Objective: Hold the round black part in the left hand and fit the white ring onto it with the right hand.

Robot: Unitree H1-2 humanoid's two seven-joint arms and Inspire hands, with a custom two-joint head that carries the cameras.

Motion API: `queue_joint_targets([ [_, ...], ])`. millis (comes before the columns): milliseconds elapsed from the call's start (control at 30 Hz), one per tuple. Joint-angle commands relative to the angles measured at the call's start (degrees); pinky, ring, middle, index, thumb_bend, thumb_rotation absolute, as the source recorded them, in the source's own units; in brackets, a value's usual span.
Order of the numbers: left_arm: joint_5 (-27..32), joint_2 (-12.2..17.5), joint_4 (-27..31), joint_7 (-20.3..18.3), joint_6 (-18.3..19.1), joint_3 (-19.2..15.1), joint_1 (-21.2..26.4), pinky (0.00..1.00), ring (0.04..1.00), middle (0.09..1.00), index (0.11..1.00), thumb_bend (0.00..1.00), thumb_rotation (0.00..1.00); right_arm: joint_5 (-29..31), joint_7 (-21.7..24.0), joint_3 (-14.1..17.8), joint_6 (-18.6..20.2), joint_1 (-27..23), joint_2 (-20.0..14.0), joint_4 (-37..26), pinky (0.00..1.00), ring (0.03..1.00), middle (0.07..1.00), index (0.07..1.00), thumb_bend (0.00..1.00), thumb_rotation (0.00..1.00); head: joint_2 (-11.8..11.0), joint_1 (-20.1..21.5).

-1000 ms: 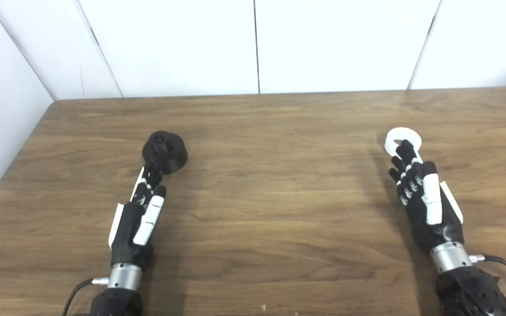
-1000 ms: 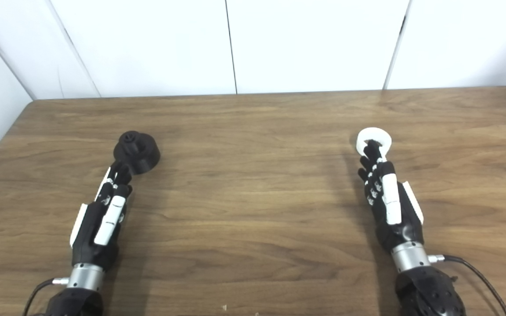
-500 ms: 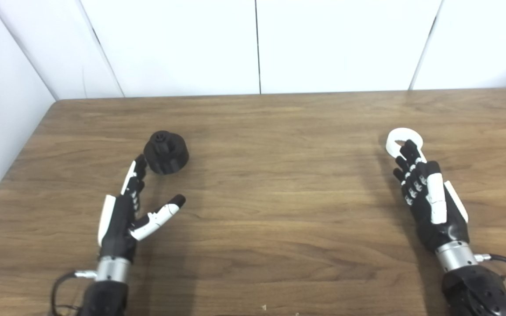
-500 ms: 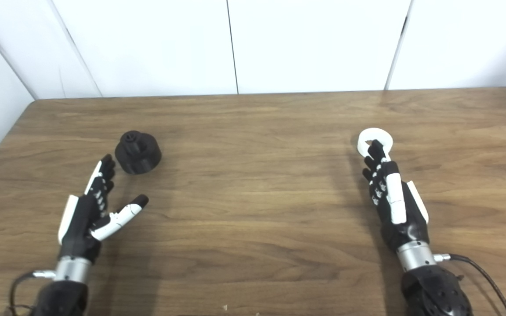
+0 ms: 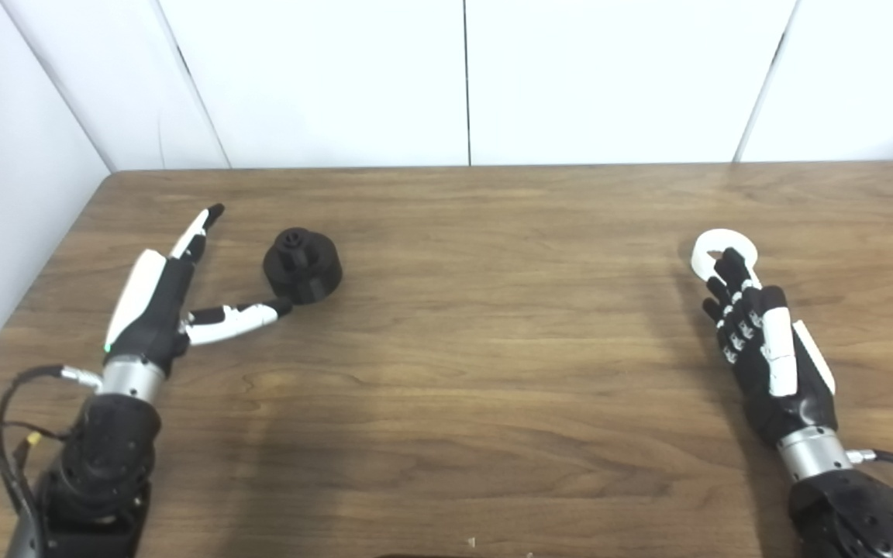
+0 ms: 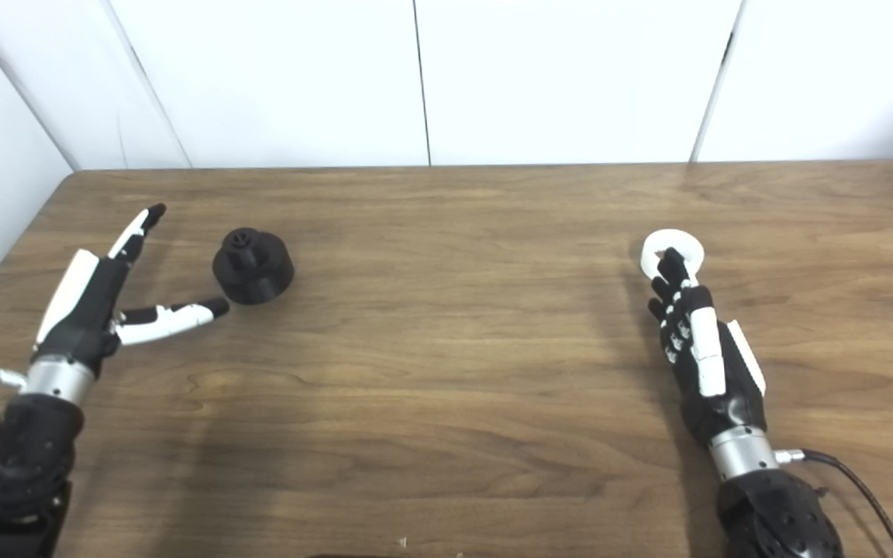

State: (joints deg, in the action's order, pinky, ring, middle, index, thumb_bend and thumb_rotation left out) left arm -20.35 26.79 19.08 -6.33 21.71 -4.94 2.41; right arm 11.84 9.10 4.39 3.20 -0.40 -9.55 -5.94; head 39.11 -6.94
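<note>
**Left hand lining up on the black part**

The black part [image 5: 303,264] sits on the bench [image 5: 493,372], far left. My left hand [image 5: 171,298] is spread, empty, thumb tip just beside it. I'd slide right and close evenly around its sides. The white ring [image 5: 724,252] lies far right; my right hand [image 5: 760,341] hovers there, fingers together, grip unclear.

A lab-like test booth: bare wooden table [image 5: 493,372] enclosed by plain white panel walls [image 5: 322,77].
</note>
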Motion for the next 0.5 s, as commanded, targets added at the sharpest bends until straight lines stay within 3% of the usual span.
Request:
queue_joint_targets([
  [0, -2.3, 2.9, -1.7, -0.2, -1.6, 0.5, 3.5, 1.00, 1.000, 0.986, 0.922, 0.92, 0.30, -0.1, 0.5, 0.0, -2.3, -1.1, -0.1, -0.1, 1.00, 1.000, 1.000, 0.990, 0.64, 1.00, 0.0, 0.0],
  [267, -4.5, 7.0, -10.1, -3.9, -1.2, 3.8, 7.6, 1.00, 1.000, 0.983, 0.905, 0.91, 0.31, -0.2, 0.0, 0.3, -2.3, -0.9, 0.0, -0.6, 1.00, 1.000, 1.000, 0.985, 0.65, 1.00, -0.1, 0.2],
  [467, -4.5, 8.3, -16.2, -6.1, -1.3, 5.8, 10.8, 1.00, 1.000, 0.983, 0.887, 0.93, 0.32, -0.2, 0.0, 0.6, -2.0, -0.6, -0.4, -1.4, 1.00, 1.000, 1.000, 0.980, 0.64, 1.00, -0.1, 0.3],
])
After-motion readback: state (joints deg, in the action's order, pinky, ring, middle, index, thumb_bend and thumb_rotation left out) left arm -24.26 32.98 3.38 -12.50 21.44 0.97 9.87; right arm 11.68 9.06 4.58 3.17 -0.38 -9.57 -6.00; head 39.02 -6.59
